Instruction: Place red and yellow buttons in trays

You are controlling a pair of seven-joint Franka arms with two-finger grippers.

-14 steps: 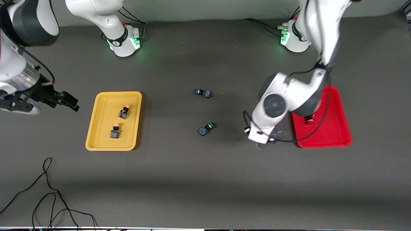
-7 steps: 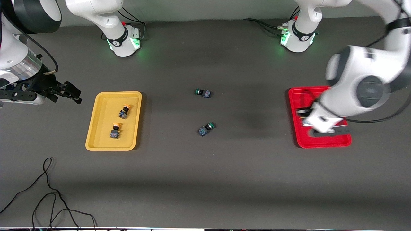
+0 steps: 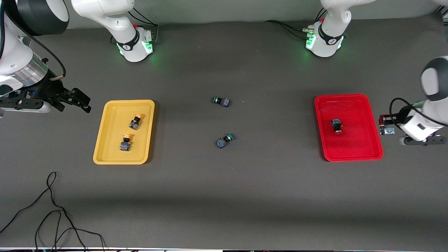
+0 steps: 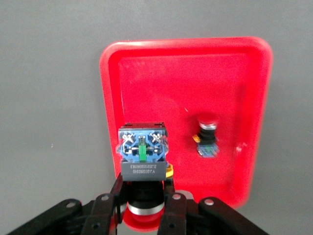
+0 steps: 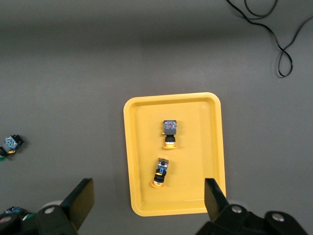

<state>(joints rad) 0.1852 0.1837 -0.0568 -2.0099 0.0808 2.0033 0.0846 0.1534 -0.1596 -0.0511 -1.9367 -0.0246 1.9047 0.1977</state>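
Note:
My left gripper [image 3: 386, 125] is shut on a red button [image 3: 387, 130] and holds it over the table beside the red tray [image 3: 364, 147], toward the left arm's end. The left wrist view shows this button [image 4: 143, 155] between my fingers [image 4: 170, 205], over the tray's rim [image 4: 110, 98]. A second red button [image 3: 336, 125] lies in the red tray and shows in the left wrist view [image 4: 206, 138]. Two yellow buttons [image 3: 135, 120] [image 3: 125, 143] lie in the yellow tray [image 3: 108, 140]. My right gripper [image 3: 81, 102] is open and empty beside the yellow tray [image 5: 195, 105].
Two green-capped buttons [image 3: 221, 101] [image 3: 224, 140] lie on the dark table between the trays. A black cable [image 3: 52, 210] loops near the front edge at the right arm's end. The arm bases [image 3: 134, 43] [image 3: 323, 40] stand along the table's back edge.
My left arm has swung from mid-table across the red tray to the table's end beside it, with the red button in its gripper. My right gripper has shifted slightly.

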